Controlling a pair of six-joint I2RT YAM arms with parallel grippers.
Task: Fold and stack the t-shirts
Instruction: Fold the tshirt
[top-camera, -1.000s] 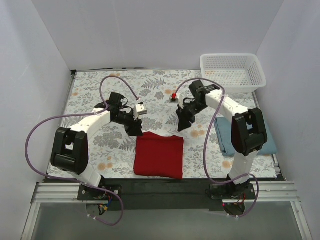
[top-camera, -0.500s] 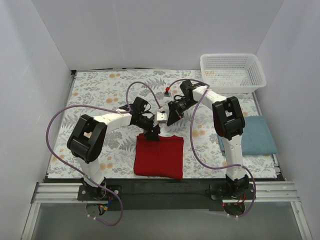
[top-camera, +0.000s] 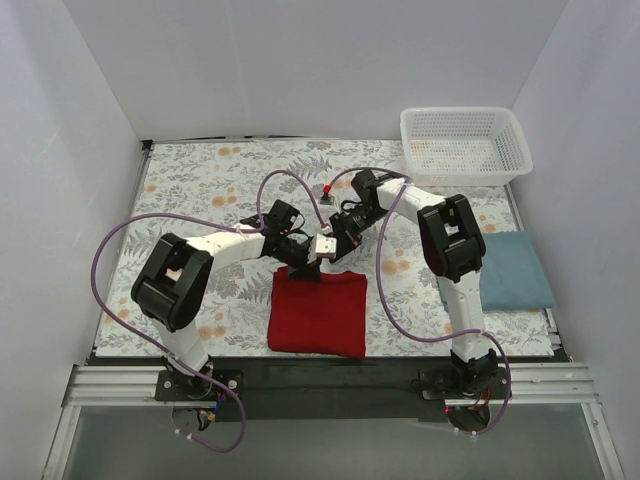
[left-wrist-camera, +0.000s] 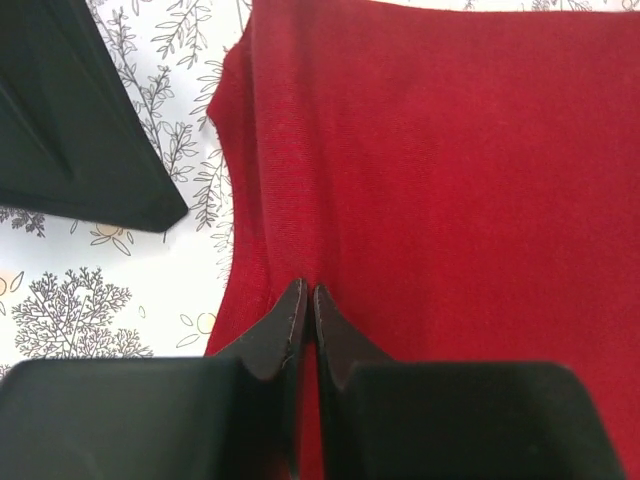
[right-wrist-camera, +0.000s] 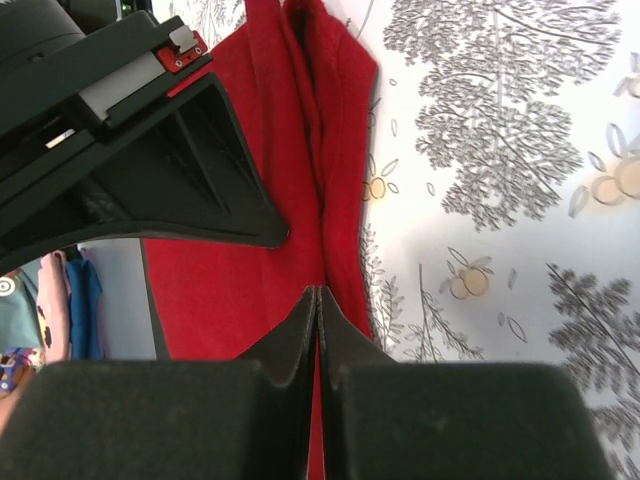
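Note:
The red t-shirt (top-camera: 318, 312) lies folded into a rectangle near the table's front middle. Both grippers meet at its far edge. My left gripper (top-camera: 304, 270) is shut, its tips (left-wrist-camera: 305, 292) pinching the red cloth (left-wrist-camera: 450, 180), with a crease running from them. Just to its right, my right gripper (top-camera: 337, 260) is shut too, and its tips (right-wrist-camera: 318, 292) nip a raised fold of the red t-shirt (right-wrist-camera: 215, 290) beside the shirt's edge. The blue-grey t-shirt (top-camera: 512, 272) lies folded flat at the right, behind the right arm.
A white lattice basket (top-camera: 465, 145) stands at the back right corner. A floral cloth (top-camera: 200, 190) covers the table. White walls close in the left, back and right sides. Purple cables loop over both arms.
Both arms swung inward from either side to the far edge of the red t-shirt. Both grippers, open a second ago, closed on its cloth.

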